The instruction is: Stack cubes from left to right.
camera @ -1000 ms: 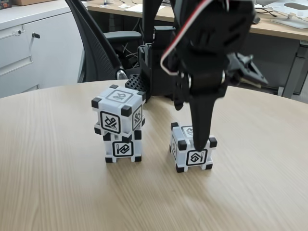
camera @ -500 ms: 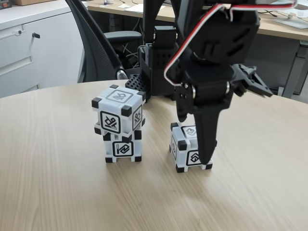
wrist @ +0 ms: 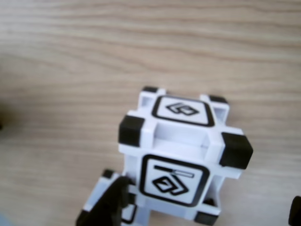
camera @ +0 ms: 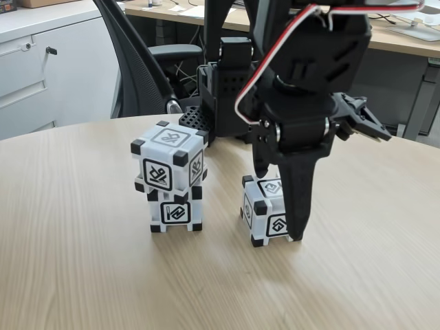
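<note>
The desk (camera: 82, 275) is a rounded top of pale wood grain, its curved far edge running from nine o'clock to three o'clock in the fixed view; a lower cube (camera: 176, 210) rests on it left of centre, bearing another; a lone cube (camera: 263, 213) stands to its right; the arm's black base (camera: 227, 110) sits at twelve o'clock.
</note>
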You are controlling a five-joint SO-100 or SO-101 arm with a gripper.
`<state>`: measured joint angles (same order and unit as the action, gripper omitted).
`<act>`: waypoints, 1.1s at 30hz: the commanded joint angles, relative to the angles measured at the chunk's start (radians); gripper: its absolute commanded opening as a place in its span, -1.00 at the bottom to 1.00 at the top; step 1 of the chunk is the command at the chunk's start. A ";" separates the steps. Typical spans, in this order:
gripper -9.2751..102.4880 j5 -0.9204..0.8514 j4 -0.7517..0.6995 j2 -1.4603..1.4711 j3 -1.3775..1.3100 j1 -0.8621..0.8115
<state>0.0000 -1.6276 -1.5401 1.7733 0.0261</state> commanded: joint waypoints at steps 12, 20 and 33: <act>-0.17 -0.031 -0.104 0.005 -0.023 -0.009; -0.16 -0.015 -0.094 0.167 -0.034 -0.009; -0.82 0.029 -0.092 0.265 -0.035 -0.011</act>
<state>0.0184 -1.7211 -1.2747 1.7395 0.0291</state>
